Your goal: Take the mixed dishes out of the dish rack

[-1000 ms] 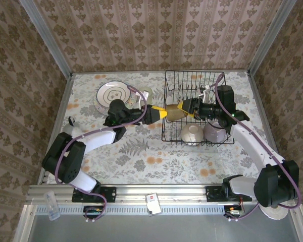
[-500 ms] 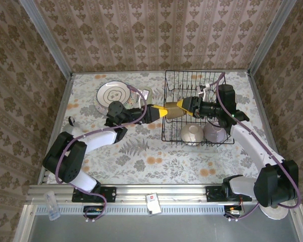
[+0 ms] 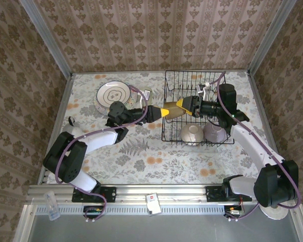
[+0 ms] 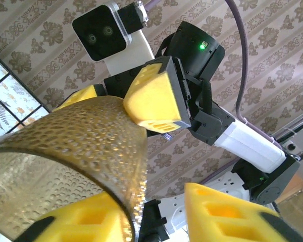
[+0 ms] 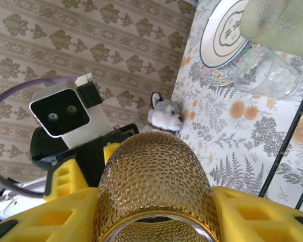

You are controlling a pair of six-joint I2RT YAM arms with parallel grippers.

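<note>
Clasping brown cup [image 5: 154, 171], right hand [image 5: 154, 222]

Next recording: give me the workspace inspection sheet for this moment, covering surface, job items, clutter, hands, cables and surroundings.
Surface: floral-print table cover; no spills seen.
Job's things: black wire dish rack holds a cream bowl and a lavender bowl. Amber dimpled glass cup is in the air over the rack's left edge. White round plate and clear glass tumbler stand on the table left of the rack.
Clutter: small grey plush dog.
Hands: right hand shut on the cup; left hand at the cup's other end, grip unclear.
Cables: purple cable along each arm.
Surroundings: patterned wallpaper walls.
</note>
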